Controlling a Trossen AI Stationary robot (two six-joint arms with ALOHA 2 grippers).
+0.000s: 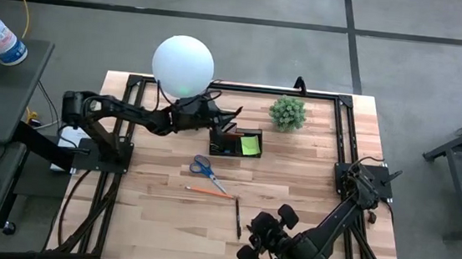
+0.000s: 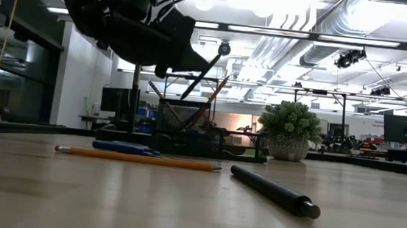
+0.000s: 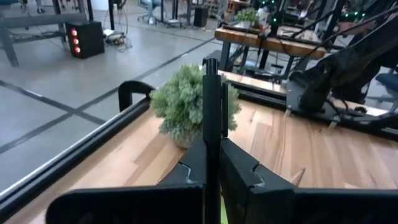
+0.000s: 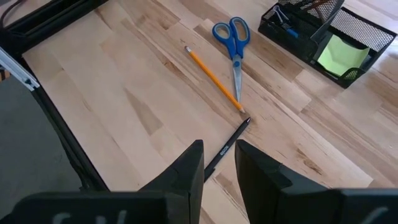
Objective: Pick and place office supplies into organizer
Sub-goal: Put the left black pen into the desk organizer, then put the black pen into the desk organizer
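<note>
- Left gripper [image 1: 215,116] pinches a black pen [image 3: 211,106], hanging tilted just above the organizer [image 1: 237,142].
- Right gripper [image 4: 219,163], fingers slightly spread and empty, hovers over another black pen [image 4: 227,149] pointing toward the scissors [image 4: 234,43].

No legible text in any view.
The black pen [image 4: 227,149] on the counter carries a small white mark, too tiny to read.
</note>
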